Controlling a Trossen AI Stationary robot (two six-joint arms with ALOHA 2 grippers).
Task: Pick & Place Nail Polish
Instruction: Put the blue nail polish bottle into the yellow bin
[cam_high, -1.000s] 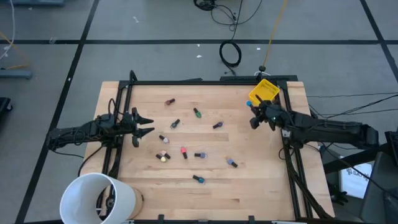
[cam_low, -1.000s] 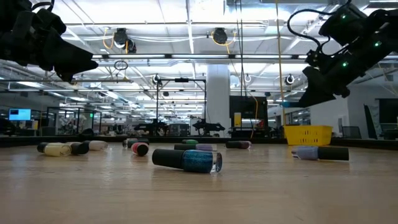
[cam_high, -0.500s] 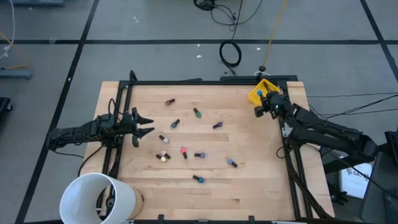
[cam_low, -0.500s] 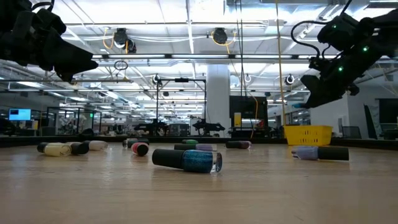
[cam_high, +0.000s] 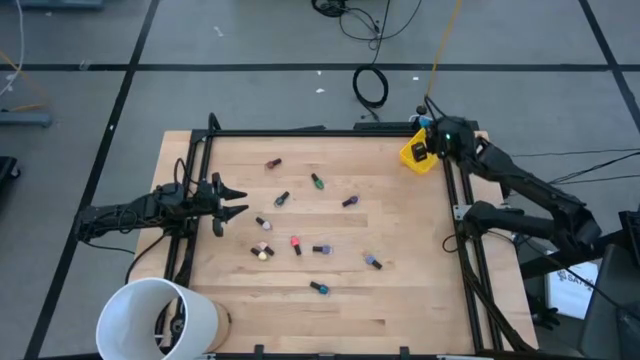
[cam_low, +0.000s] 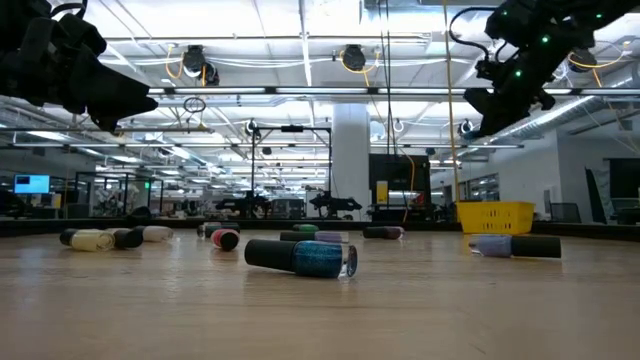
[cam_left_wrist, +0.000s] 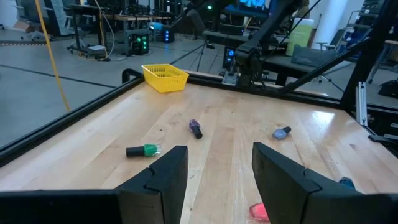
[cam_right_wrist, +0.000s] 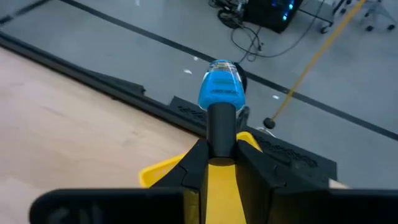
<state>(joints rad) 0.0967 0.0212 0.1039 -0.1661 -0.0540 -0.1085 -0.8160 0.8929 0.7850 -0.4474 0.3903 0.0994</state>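
Blue nail polish bottle (cam_right_wrist: 219, 91) sits pinched by its dark cap in the right gripper (cam_right_wrist: 221, 152), long axis pointing straight out past the fingertips, above the yellow bin (cam_high: 417, 153), half hidden beneath. Left gripper (cam_high: 238, 198) hangs part-open and empty at the table's left edge. Other bottles (cam_high: 296, 244) lie scattered mid-table.

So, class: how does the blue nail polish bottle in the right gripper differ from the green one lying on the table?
The blue nail polish bottle is clamped by its dark cap in the right gripper, above the yellow bin. The green nail polish bottle lies on its side on the wooden table, untouched. Their bodies differ in colour. Both have dark caps.
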